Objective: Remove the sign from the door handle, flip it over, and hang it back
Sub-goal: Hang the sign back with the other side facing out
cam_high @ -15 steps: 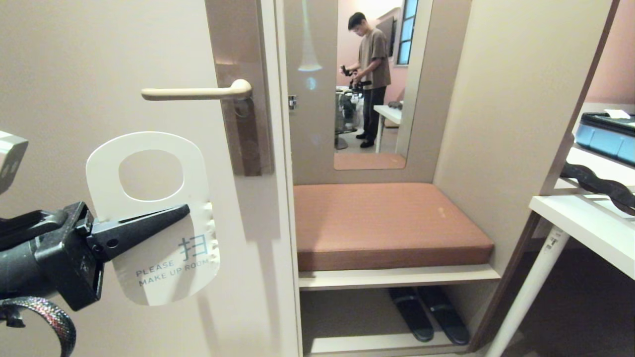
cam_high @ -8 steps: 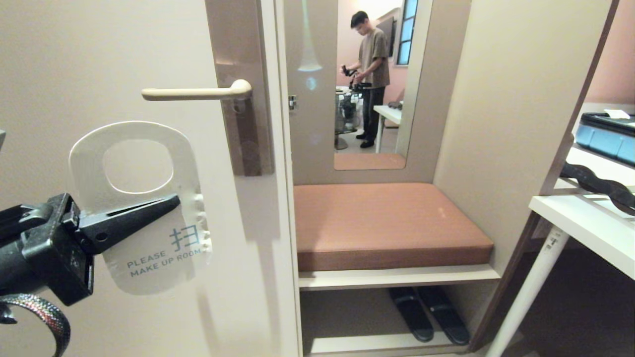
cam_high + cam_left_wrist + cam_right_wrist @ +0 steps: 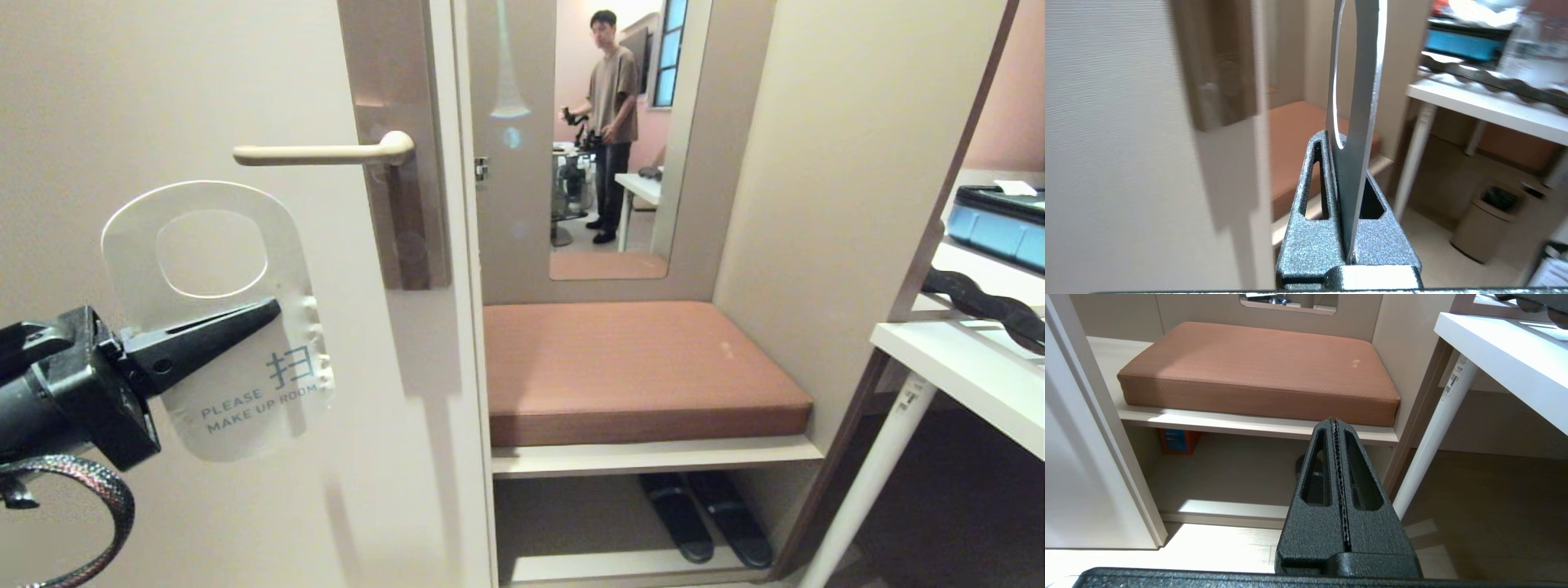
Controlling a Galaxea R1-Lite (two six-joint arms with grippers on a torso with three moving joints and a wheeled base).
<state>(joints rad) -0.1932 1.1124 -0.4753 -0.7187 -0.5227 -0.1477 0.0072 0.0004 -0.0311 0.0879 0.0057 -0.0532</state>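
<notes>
Gripping the sign (image 3: 214, 327) across its middle, my left tool (image 3: 265, 313) has its black fingers pinched tight on the card, just under the round hole. From the head camera I can read the white face, "PLEASE MAKE UP ROOM", tilted a little; the finger covers part of the card and the far face is hidden from me. In the left wrist camera the sign (image 3: 1357, 81) is nearly edge-on, a thin grey strip rising from between the fingers, its top cut off by the frame, so no lettering shows there. The sign hangs in the air below and to the left of the door handle (image 3: 326, 152), apart from it, in front of the door (image 3: 163, 98). Most of my left arm is cut off at the frame edge.

My right tool (image 3: 1336, 422) is outside the head camera; its own wrist camera shows the fingers pressed together on nothing, pointing toward the brown cushion (image 3: 1257, 367) on its shelf. In the mirror (image 3: 612, 139) beyond, a person (image 3: 614, 122) stands, small.
</notes>
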